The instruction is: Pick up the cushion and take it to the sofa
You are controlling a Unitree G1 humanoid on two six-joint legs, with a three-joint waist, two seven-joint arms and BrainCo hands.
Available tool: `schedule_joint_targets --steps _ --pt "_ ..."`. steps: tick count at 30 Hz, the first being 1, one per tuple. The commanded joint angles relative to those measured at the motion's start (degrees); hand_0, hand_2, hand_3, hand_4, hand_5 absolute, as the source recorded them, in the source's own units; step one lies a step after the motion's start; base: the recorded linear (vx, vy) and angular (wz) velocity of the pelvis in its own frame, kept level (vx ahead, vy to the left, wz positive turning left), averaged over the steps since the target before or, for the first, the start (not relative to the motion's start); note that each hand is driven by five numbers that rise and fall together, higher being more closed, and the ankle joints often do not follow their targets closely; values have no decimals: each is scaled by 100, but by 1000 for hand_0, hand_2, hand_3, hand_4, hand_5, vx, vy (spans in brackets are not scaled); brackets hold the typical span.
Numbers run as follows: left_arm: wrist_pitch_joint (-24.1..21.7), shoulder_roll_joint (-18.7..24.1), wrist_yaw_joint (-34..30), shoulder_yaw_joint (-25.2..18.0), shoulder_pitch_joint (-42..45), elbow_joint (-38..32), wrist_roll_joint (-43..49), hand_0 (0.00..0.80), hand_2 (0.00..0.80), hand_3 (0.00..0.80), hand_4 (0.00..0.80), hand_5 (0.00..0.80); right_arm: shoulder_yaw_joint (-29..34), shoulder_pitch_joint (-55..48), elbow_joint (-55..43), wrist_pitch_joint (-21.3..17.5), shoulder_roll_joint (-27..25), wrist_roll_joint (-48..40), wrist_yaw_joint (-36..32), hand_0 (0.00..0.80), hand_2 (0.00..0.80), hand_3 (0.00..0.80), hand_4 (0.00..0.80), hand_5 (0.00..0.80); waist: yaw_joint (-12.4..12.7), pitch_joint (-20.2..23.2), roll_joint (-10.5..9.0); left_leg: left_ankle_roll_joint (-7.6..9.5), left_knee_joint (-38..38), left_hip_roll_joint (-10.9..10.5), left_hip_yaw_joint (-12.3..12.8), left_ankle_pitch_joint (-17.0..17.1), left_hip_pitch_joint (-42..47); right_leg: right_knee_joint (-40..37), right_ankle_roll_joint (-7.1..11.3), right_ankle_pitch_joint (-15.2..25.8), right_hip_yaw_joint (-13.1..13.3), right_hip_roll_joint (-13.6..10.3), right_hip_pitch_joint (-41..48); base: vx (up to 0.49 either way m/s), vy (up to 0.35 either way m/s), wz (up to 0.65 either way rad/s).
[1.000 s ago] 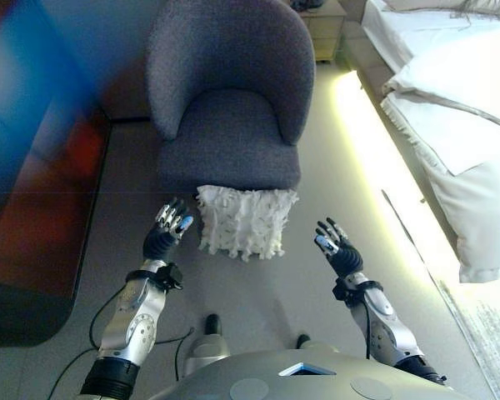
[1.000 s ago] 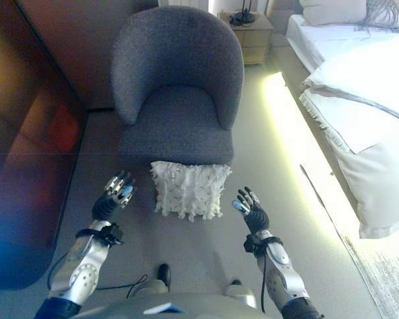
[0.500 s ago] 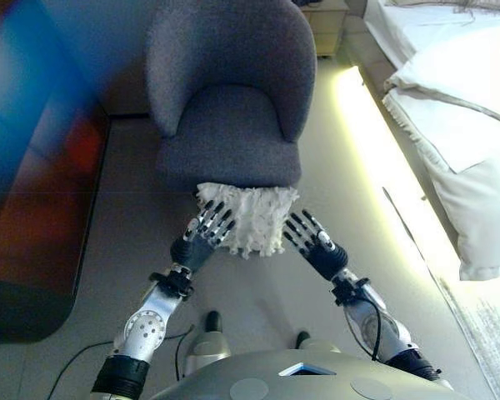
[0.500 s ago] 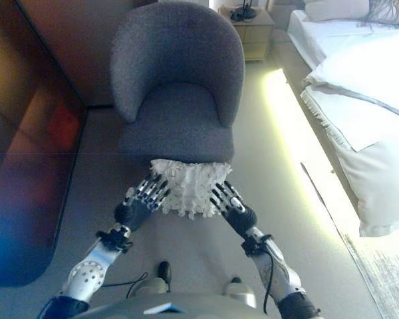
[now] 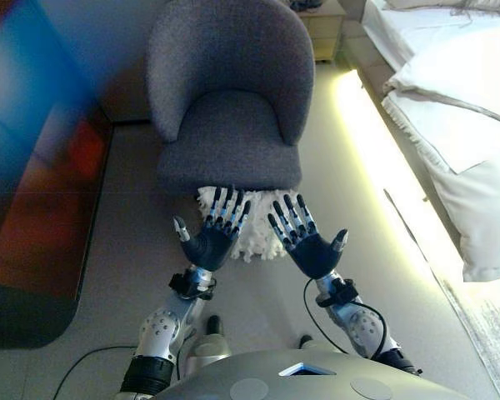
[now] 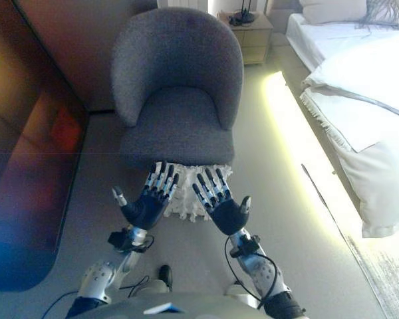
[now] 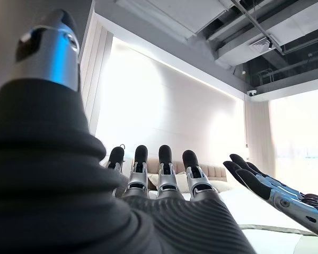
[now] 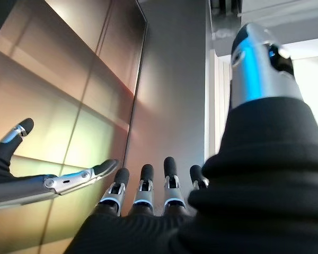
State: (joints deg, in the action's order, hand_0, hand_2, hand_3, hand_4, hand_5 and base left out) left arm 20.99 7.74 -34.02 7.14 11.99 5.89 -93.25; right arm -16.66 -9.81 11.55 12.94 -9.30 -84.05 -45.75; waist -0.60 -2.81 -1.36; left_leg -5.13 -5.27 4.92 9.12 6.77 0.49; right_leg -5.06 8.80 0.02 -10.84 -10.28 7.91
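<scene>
A white tufted cushion stands on the floor, leaning against the front of a grey armchair. My left hand and right hand are side by side, palms up, in front of the cushion and covering parts of its left and right sides. Both hands are open with straight fingers and hold nothing. The left wrist view shows the left hand's straight fingers, and the right wrist view shows the right hand's fingers. I cannot tell whether the fingertips touch the cushion.
A bed with white bedding runs along the right, with a lit strip at its base. A dark glossy cabinet stands at the left. A nightstand sits behind the armchair. Grey carpet lies around the cushion.
Both hands have moved in from either side of the cushion to its front, have come close together and have turned palms up. The cushion has not moved.
</scene>
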Motion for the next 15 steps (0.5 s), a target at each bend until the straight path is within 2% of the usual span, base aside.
schedule_joint_targets --steps 1,8,10,12,15 --pt "45 -121 -93 -163 -296 -112 -102 0 0 0 0 0 95 63 -390 55 169 -337 -224 0 0 0 0 0 75 -67 39 220 27 -56 517 -825 431 47 -87 77 -340 190 -309 0 0 0" --pt "-79 -67 109 -123 -312 -123 14 0 0 0 0 0 47 34 -325 -78 129 -128 -138 0 0 0 0 0 64 -63 39 223 27 -65 509 -818 434 56 -94 89 -343 195 -320 0 0 0" --pt "-280 -5 442 -118 -312 -103 372 0 0 0 0 0 16 31 -329 -302 84 238 233 0 0 0 0 0 63 -62 36 218 27 -64 504 -808 437 64 -95 94 -345 195 -322 0 0 0" --pt "-688 147 726 -79 -313 -5 972 0 0 0 0 0 -32 31 -273 -799 -29 985 811 0 0 0 0 0 68 -62 31 214 27 -70 487 -803 429 58 -97 105 -351 192 -325 0 0 0" --pt "-1890 779 1734 74 -358 24 2650 0 0 0 0 0 -47 116 -160 -1620 -445 2618 2272 0 0 0 0 0 81 -71 19 209 27 -87 447 -776 401 54 -93 131 -384 191 -341 0 0 0"
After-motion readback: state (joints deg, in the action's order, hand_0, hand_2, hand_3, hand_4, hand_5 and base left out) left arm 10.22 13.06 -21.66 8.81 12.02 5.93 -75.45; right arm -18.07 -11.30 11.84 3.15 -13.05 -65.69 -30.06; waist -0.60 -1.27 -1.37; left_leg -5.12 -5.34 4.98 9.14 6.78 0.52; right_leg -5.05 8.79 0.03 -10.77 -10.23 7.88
